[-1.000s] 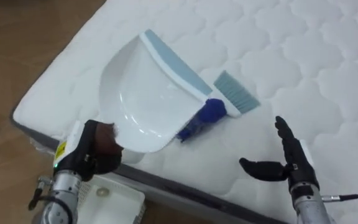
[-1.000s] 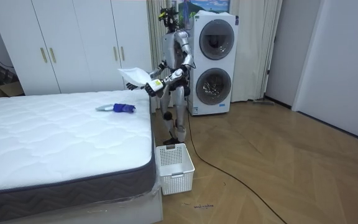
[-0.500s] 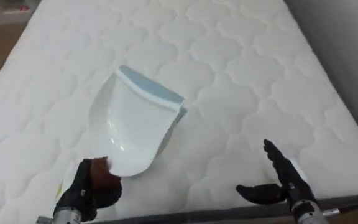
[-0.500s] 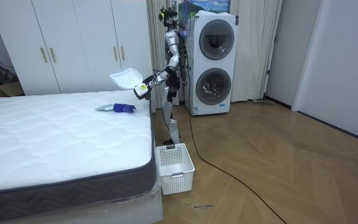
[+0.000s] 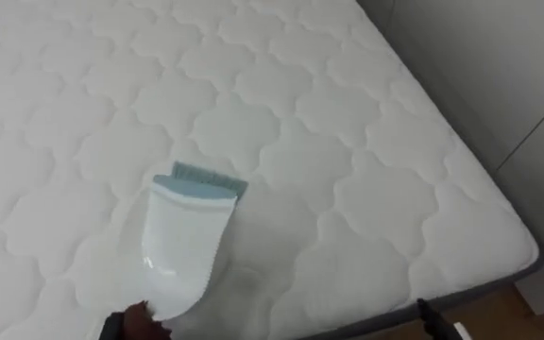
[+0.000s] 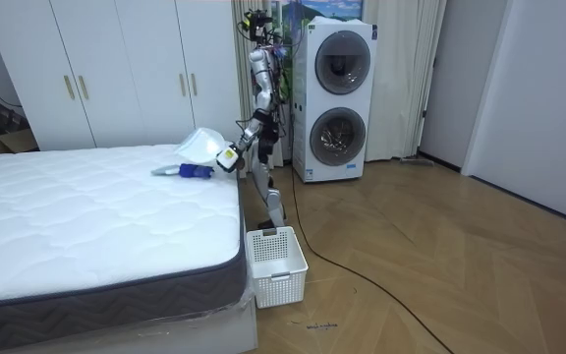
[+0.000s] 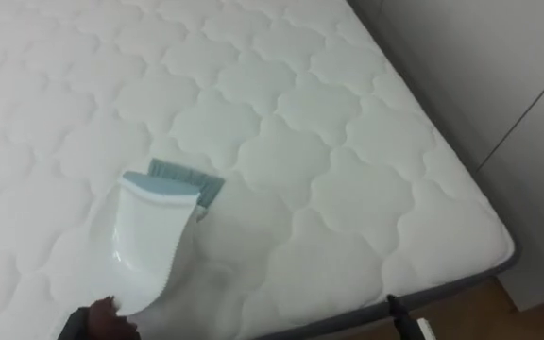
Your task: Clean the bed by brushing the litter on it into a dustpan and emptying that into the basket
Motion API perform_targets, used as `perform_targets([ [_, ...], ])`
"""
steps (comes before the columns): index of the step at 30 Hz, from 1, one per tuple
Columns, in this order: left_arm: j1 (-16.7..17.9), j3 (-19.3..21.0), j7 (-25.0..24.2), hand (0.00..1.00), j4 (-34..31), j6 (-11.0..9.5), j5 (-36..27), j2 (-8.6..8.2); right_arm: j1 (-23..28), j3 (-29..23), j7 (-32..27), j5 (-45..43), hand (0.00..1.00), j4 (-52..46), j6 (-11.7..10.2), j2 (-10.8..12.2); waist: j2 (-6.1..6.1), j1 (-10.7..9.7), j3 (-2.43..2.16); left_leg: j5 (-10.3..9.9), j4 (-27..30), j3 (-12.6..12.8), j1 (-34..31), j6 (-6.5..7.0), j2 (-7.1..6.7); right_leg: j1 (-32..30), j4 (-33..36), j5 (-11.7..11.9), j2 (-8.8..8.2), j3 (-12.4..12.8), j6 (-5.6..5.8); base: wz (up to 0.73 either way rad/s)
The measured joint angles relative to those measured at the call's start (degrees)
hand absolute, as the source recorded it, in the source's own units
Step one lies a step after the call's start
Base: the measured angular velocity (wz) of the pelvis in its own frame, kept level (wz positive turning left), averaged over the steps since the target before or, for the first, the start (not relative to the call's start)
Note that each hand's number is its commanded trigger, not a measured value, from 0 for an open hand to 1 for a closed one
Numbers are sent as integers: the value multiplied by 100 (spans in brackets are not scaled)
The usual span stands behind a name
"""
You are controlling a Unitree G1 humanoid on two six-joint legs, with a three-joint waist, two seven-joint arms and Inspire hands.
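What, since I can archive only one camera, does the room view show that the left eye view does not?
Room view: a white slatted plastic basket on the wooden floor, two stacked white washing machines. Left eye view: the right robot hand at the lower edge. Both: the white quilted mattress, the white wardrobes, the white plastic dustpan with pale-blue lip gripped by the left robot hand, the teal-bristled brush beneath its lip.

You're seeing the white dustpan [image 5: 182,247], pale blue lip leading, hanging tilted just above the quilted white mattress [image 5: 348,142]. It is covering most of the brush [image 5: 212,178], which is lying on the mattress with teal bristles peeking out.
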Motion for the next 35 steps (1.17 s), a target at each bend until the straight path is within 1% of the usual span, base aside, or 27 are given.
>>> perform_targets([
  [2, 8, 2, -59, 0, 170, 49, -52, -23, -21, -26, -2, 12, 0, 202, 46, 17, -6, -28, 5, -2, -9, 36, 49, 4, -5, 53, -26, -6, 5, -1, 10, -3],
  [3, 36, 11, -98, 0, 280, 82, -55, -37, -11, -40, -3, 11, 0, 266, 121, 22, -12, -21, 6, -3, -51, 109, 110, 5, -5, 78, -33, -13, 6, 45, 21, -14],
  [5, 55, 17, -112, 0, 416, 140, -58, -41, -31, -44, -7, 4, 0, 375, 163, 38, -26, -40, 8, -2, -110, 129, 132, 7, -10, 64, -30, -18, 10, 64, 29, -11],
  [7, 59, 175, -161, 0, 530, 173, -58, -92, -6, -50, -7, -2, 0, 446, 230, 61, -74, -21, 8, -1, -150, 163, 168, 8, -17, 62, -25, -22, 22, 92, 36, -11],
  [8, 59, 295, -225, 0, 627, 210, -152, -128, 17, -52, -8, 15, 0, 537, 257, 75, -107, 35, -13, -1, -176, 206, 208, 8, -17, 71, -21, -22, 28, 110, 39, -18],
  [9, 75, 408, -263, 0, 757, 263, -292, -152, 16, -69, -10, 15, 0, 667, 296, 100, -126, 71, -20, -1, -179, 256, 228, 8, -17, 81, -24, -20, 25, 114, 43, -17],
  [11, 75, 578, -265, 0, 947, 331, -518, -180, 12, -174, -14, 17, 0, 800, 383, 171, -182, 104, -20, -1, -196, 285, 271, 8, -16, 114, -40, -13, 25, 111, 53, -8],
  [12, 91, 696, -259, 0, 1041, 403, -666, -207, 23, -269, -26, 5, 0, 865, 424, 207, -190, 103, -22, -2, -202, 310, 310, 10, -11, 179, -106, 1, 21, 92, 68, -7],
  [13, 106, 747, -255, 0, 1082, 432, -730, -220, 23, -292, -32, 1, 0, 880, 464, 209, -190, 105, -22, -5, -202, 323, 328, 16, -11, 192, -111, 6, 15, 73, 73, -8],
  [14, 155, 923, -244, 0, 1184, 486, -762, -261, 21, -386, -38, -17, 0, 894, 543, 223, -177, 108, -16, -18, -206, 328, 360, 38, -11, 223, -120, 9, -7, -5, 80, -7],
  [15, 197, 1067, -229, 0, 1240, 542, -761, -267, 19, -502, -62, -20, 0, 934, 615, 256, -175, 99, -19, -32, -206, 328, 385, 61, -10, 268, -159, 13, -9, -24, 89, 0],
  [17, 264, 1273, -199, 0, 1309, 577, -763, -272, 17, -661, -70, -9, 0, 1136, 665, 287, -180, 105, -23, -37, -207, 328, 403, 67, -6, 314, -214, 33, -12, -32, 107, 4],
  [19, 283, 1640, -164, 0, 1499, 766, -729, -275, 4, -818, -78, -72, 0, 1356, 865, 290, -181, 167, -25, -50, -212, 333, 472, 86, -7, 366, -209, 35, -14, -35, 111, 0],
  [20, 283, 1721, -130, 0, 1538, 813, -728, -276, 4, -853, -77, -79, 0, 1393, 909, 293, -183, 191, -27, -52, -213, 336, 487, 88, -7, 378, -207, 35, -14, -35, 111, -5],
  [22, 287, 1968, 12, 0, 1625, 1023, -718, -279, 4, -910, -79, -179, 0, 1583, 1116, 297, -187, 271, -29, -53, -214, 337, 517, 90, -7, 415, -210, 34, -17, -39, 112, 0],
  [23, 292, 2019, 36, 0, 1629, 1072, -712, -281, 7, -909, -79, -204, 0, 1618, 1166, 298, -187, 280, -28, -53, -214, 336, 528, 90, -7, 424, -208, 34, -19, -44, 112, 4],
  [24, 319, 2075, 69, 0, 1622, 1180, -706, -282, 6, -910, -79, -266, 0, 1671, 1272, 297, -189, 292, -23, -53, -217, 336, 564, 90, -7, 457, -207, 34, -18, -44, 113, 0],
  [25, 339, 2096, 76, 0, 1620, 1240, -702, -282, 8, -909, -78, -314, 0, 1692, 1320, 296, -198, 294, -20, -53, -218, 336, 585, 90, -7, 477, -206, 33, -18, -41, 113, 0],
  [26, 362, 2134, 77, 0, 1621, 1353, -659, -284, 12, -910, -74, -448, 0, 1713, 1420, 296, -200, 293, -20, -55, -218, 326, 599, 92, -7, 518, -207, 32, -19, -38, 115, 4],
  [27, 364, 2130, 79, 0, 1619, 1459, -615, -287, 8, -915, -60, -537, 0, 1718, 1514, 293, -182, 273, -26, -75, -216, 307, 606, 125, -2, 540, -212, 30, -19, -59, 119, 9],
  [28, 361, 2127, 80, 0, 1619, 1504, -601, -293, 5, -916, -53, -595, 0, 1724, 1548, 288, -159, 257, -29, -98, -218, 296, 605, 159, 8, 547, -213, 29, -17, -94, 120, 15],
  [30, 353, 2124, 123, 0, 1625, 1621, -476, -303, -27, -908, 85, -887, 0, 1747, 1729, 288, -131, 263, -38, -138, -232, 278, 603, 195, 13, 556, -197, 38, -22, -131, 134, 7],
  [31, 351, 2121, 152, 0, 1622, 1651, -455, -305, -44, -904, 125, -932, 0, 1767, 1756, 287, -130, 257, -39, -140, -232, 274, 603, 198, 12, 560, -197, 42, -25, -138, 136, 0],
  [34, 353, 2094, 217, 0, 1605, 1820, -186, -307, -41, -897, 333, -1136, 0, 1780, 1972, 273, -140, 251, -39, -142, -230, 240, 602, 200, 7, 578, -201, 51, -42, -187, 137, 7],
  [35, 351, 2087, 233, 0, 1604, 1843, -144, -309, -42, -897, 366, -1150, 0, 1780, 2006, 272, -141, 255, -40, -141, -228, 235, 602, 200, 7, 583, -203, 51, -44, -194, 136, 4],
])
